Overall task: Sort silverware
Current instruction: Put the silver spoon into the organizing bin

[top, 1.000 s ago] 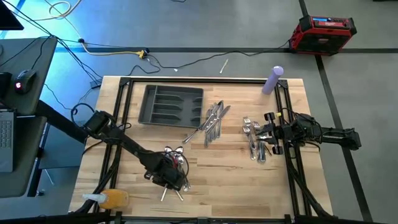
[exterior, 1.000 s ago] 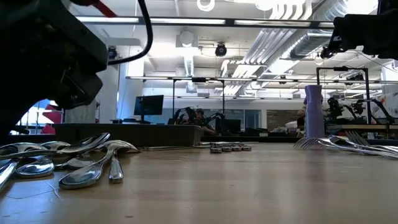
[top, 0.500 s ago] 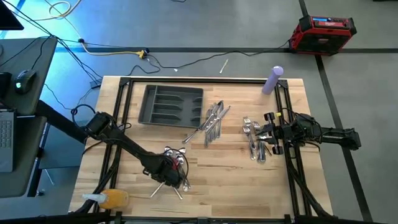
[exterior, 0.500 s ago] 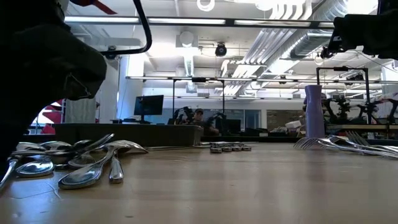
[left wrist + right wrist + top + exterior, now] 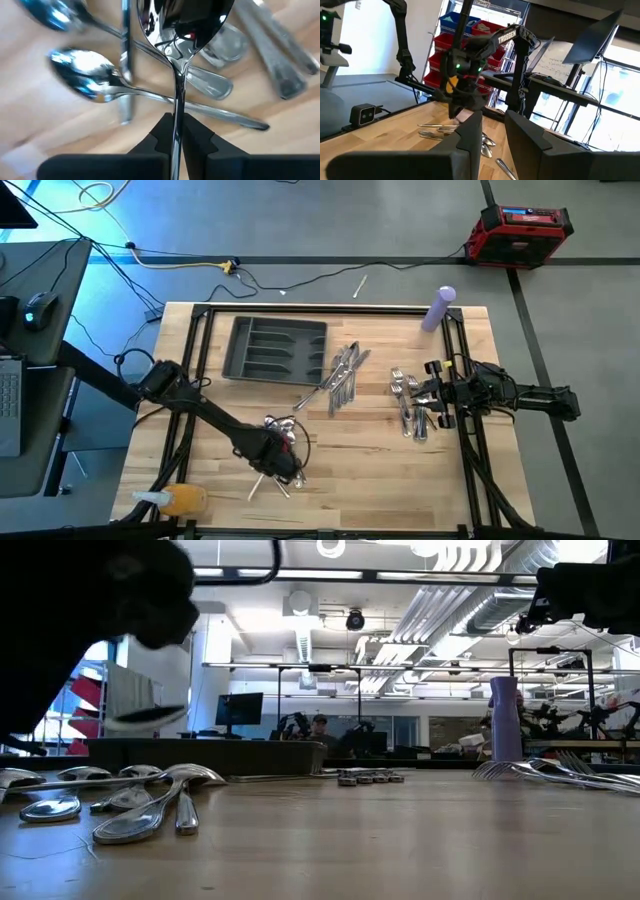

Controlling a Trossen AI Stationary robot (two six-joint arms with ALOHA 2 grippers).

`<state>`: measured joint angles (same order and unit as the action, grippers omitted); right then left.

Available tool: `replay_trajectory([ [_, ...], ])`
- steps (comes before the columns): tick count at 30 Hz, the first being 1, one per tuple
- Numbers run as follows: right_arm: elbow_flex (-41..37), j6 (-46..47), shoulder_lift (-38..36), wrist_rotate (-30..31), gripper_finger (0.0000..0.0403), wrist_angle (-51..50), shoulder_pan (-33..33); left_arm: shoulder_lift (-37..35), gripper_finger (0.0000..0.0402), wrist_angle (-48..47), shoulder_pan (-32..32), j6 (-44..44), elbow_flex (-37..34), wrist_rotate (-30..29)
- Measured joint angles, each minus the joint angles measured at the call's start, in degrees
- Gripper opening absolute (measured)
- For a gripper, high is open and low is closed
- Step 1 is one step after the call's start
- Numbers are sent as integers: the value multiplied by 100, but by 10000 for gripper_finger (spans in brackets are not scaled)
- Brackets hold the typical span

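Silverware lies in three heaps on the wooden table (image 5: pixel 380 470). Largest of what stands on it is the dark grey tray (image 5: pixel 278 350), near the back edge of the tabletop, left of centre, its slots showing nothing inside from above. Just right of the tray lies a heap of knives (image 5: pixel 343 375), fanned out and touching one another. Farther right, a heap of forks (image 5: pixel 408 402) lies directly under my right gripper (image 5: pixel 432 392), which hovers over them with nothing between its fingers, parted by a narrow gap. A purple bottle (image 5: pixel 438 308) stands at the far right corner, well apart from everything else.

Near the front edge, left of centre, lies the heap of spoons (image 5: pixel 282 432). My left gripper (image 5: pixel 175 131) hangs just above it, clamped tight on the thin handle of one spoon (image 5: pixel 184 25). That spoon points away from my fingers, bowl outward, lifted clear of the others, which lie crossed on the wood beneath it.
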<state>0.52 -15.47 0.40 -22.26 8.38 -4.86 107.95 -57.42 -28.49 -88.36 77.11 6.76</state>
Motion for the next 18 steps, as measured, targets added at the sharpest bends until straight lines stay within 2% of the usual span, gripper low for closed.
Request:
replay_trajectory([
  [3, 1, -1, 0, 0, 73, 0, -1, -1, 2, -689, 230, 498, 529, -115],
  [7, -1, -1, 0, 0, 73, 0, -2, -12, 1, -1915, 671, 1425, 1419, -642],
  [11, -1, -1, 0, 0, 73, 0, -2, -14, 1, -3121, 1490, 2711, 2091, -1224],
  [14, -1, -1, 0, 0, 73, 0, -2, -33, 0, -3215, 2295, 4138, 2232, -1829],
  [18, -1, 0, 0, 0, 73, -4, -2, -12, 0, -3047, 3512, 6576, 2255, -2354],
])
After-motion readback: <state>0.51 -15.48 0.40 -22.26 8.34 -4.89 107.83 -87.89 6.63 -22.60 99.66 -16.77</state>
